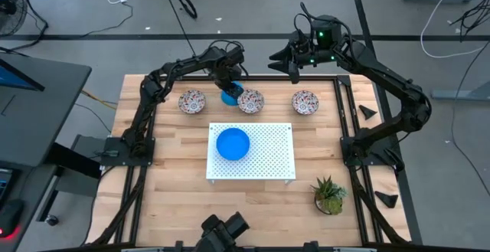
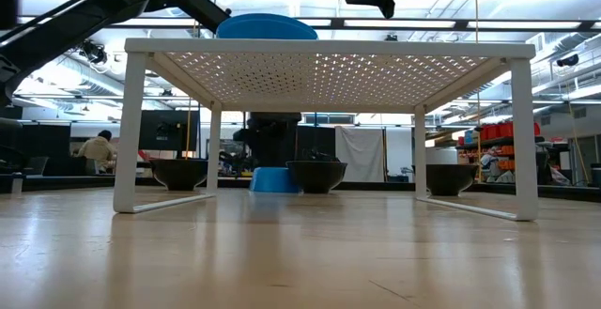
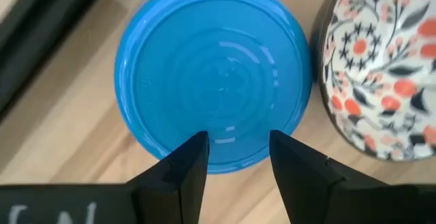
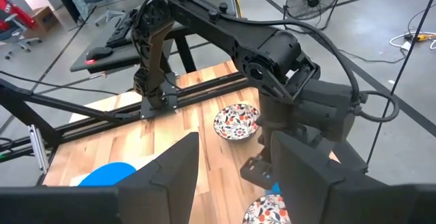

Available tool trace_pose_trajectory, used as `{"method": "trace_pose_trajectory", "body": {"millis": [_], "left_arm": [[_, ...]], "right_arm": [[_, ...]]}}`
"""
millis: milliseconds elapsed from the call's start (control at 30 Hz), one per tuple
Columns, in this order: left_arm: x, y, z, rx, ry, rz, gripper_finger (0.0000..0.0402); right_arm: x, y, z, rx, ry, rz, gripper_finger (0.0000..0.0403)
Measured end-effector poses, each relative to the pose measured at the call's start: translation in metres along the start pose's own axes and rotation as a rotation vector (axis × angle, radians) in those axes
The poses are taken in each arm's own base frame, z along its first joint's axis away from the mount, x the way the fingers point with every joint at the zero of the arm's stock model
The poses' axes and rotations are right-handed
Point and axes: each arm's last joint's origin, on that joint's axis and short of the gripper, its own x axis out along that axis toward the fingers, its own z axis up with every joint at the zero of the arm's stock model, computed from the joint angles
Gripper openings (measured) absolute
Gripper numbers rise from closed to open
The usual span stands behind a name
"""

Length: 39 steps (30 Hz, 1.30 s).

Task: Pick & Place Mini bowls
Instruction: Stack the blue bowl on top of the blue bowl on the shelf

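Note:
A blue mini bowl [image 1: 230, 96] [image 3: 214, 74] rests on the table at the far side, between two patterned mini bowls [image 1: 192, 101] [image 1: 250, 100]. A third patterned bowl [image 1: 305, 103] sits farther right. Another blue bowl [image 1: 233, 143] [image 2: 268, 25] lies on the white perforated board [image 1: 268, 156]. My left gripper [image 1: 227, 82] [image 3: 238, 149] points down over the blue bowl on the table, open, its fingertips above the rim nearest the wrist camera. My right gripper [image 1: 295, 59] [image 4: 231, 173] hangs open high above the table's far side, with nothing between its fingers. My left gripper comes at the blue bowl from above, pointing down. Its fingertips [image 3: 194, 152] stand over the bowl's rim [image 3: 235, 157]. Whether they touch the rim I cannot tell. The bowl sits on the table.
The board stands on thin white legs [image 2: 127, 131] in the table's middle, with room beneath it. A small green potted plant [image 1: 329, 194] stands at the near right. Black frame rails [image 1: 138, 122] run along the table's left and right sides. One patterned bowl [image 3: 381, 67] lies close beside the blue one.

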Motion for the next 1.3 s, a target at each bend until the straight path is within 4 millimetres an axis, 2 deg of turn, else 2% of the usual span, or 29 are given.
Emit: {"method": "trace_pose_trajectory", "body": {"millis": [800,967,1100,1300], "left_arm": [[0.002,-0.019,0.028,0.072,-0.285,-0.141,0.0165],[0.002,-0.016,0.024,0.028,-0.242,-0.143,0.0165],[0.002,-0.006,0.016,-0.081,-0.146,-0.144,0.0165],[-0.005,0.009,0.008,-0.092,-0.064,-0.203,0.0165]], "right_arm": [[0.000,0.000,0.000,0.016,0.000,0.000,0.0185],[0.000,-0.001,0.000,0.078,-0.001,-0.033,0.0185],[-0.001,-0.007,-0.005,0.173,0.029,-0.210,0.0185],[0.017,-0.039,-0.023,0.284,0.150,-0.326,0.0185]]}}
